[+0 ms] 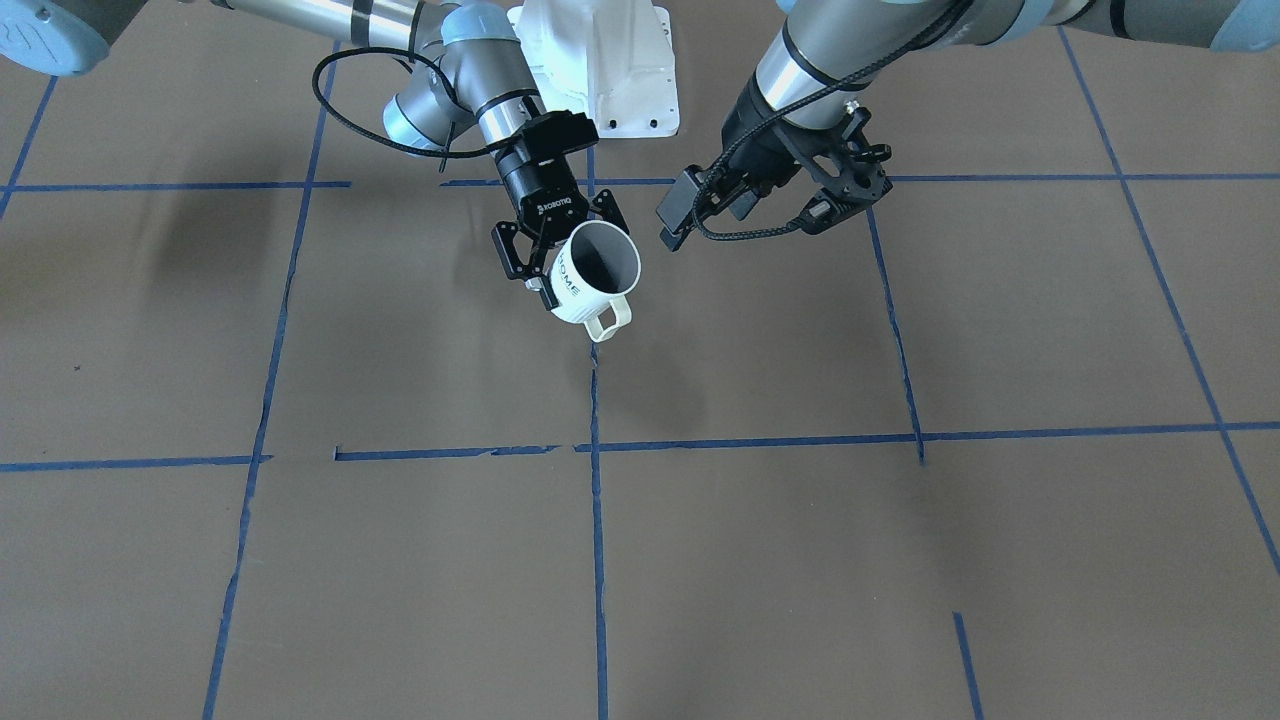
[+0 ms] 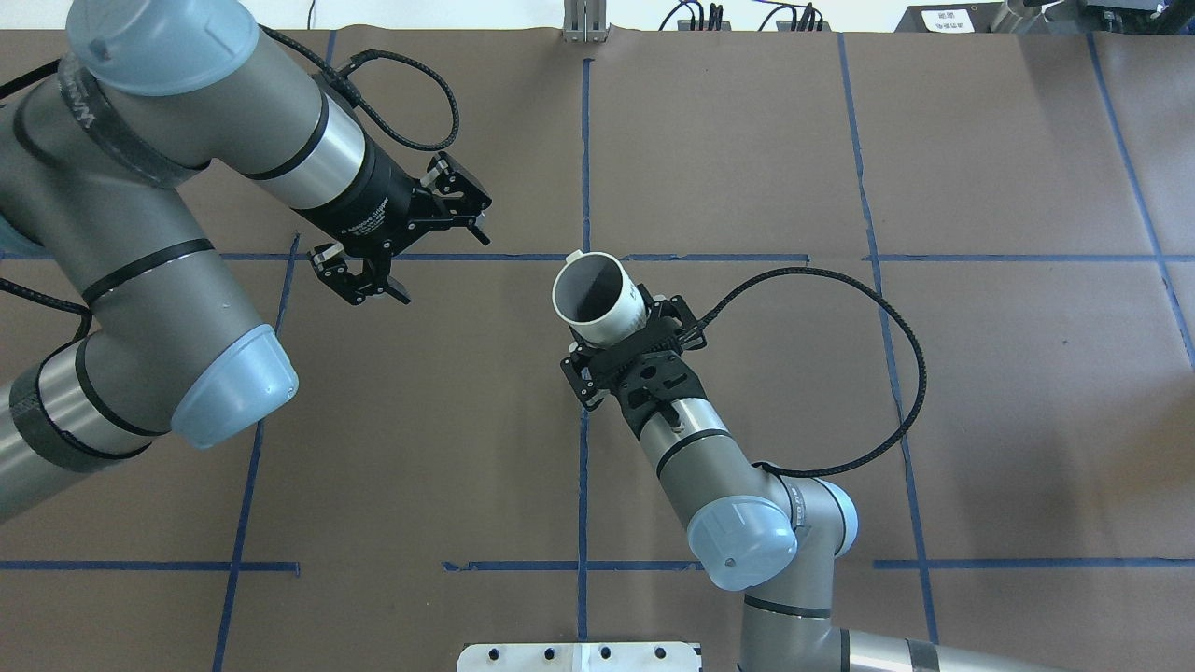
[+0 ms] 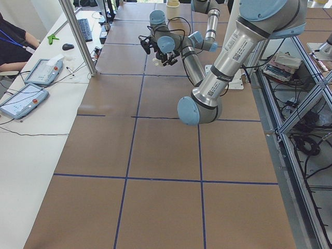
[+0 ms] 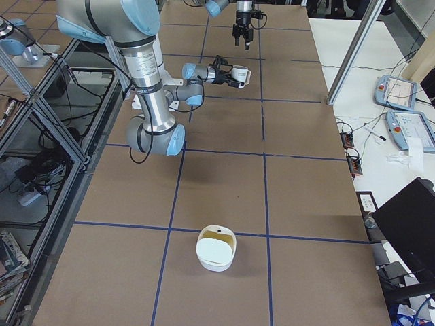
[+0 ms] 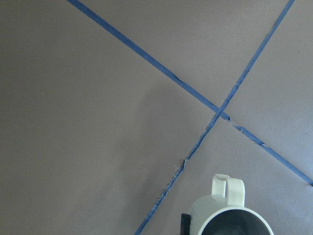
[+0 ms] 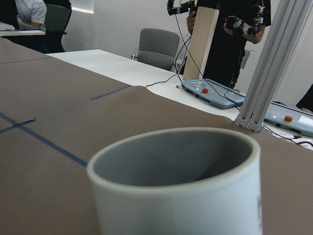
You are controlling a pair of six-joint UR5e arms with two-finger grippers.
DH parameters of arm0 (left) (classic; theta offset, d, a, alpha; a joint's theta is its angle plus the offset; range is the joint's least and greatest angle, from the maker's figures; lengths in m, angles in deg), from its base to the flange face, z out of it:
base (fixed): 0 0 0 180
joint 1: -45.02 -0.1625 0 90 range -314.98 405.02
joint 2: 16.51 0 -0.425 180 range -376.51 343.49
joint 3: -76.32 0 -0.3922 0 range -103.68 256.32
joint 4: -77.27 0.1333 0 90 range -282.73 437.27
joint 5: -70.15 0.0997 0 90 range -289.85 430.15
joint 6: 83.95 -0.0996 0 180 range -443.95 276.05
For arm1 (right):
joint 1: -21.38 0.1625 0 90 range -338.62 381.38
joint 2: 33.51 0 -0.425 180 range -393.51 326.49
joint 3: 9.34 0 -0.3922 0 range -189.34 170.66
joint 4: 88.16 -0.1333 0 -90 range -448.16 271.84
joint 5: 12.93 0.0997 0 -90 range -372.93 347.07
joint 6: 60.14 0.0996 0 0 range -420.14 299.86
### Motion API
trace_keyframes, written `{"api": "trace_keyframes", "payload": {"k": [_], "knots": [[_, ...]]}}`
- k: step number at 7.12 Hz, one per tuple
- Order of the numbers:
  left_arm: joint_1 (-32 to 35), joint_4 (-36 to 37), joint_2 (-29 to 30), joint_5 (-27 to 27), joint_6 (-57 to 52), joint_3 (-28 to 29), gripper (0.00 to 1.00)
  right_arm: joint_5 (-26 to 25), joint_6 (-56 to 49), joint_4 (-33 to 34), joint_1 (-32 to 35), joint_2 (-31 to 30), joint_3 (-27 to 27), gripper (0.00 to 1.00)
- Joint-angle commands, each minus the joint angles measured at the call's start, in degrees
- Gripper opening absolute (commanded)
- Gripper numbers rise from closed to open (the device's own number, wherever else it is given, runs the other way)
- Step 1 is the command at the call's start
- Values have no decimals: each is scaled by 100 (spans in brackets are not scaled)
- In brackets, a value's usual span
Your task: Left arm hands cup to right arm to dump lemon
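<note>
Gripping arm: right arm (image 2: 738, 504), the slimmer one with a loose black cable loop.
Right gripper (image 1: 575, 255): clamped on the cup's smooth wall, one finger on each side of it.
Cup (image 2: 597, 299): white mug held clear of the table, tilted with its mouth turned up and toward the left arm; the squarish handle points away from the robot's base.
Cup position: above the brown table (image 1: 400, 350), over the centre line of blue tape (image 1: 597, 500).
Cup inside: grey wall shows in the right wrist view; the bottom is hidden.
Left arm (image 2: 140, 308): the thicker one, raised beside the cup.
Left gripper (image 2: 443, 268): fingers spread, holding nothing, apart from the cup.
Writing on gripper: "ROBOTIQ" in white on the right gripper's black body.
Writing on cup: "HOME" in dark letters down the side.
Other print: small white text on the left gripper's body, too fine to read.
White bowl (image 4: 216, 249): sits well apart at the table's right end, yellowish inside; contents unclear.
</note>
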Motion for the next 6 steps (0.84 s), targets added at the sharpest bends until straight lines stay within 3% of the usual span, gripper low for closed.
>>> {"api": "trace_keyframes", "payload": {"k": [1,6], "knots": [[-366,-236,58,8,86,88,100,7,-3,-9,-15,82,35,43],[-420,-720,66,17,7,711,100,7,-20,-18,-68,91,8,43]]}}
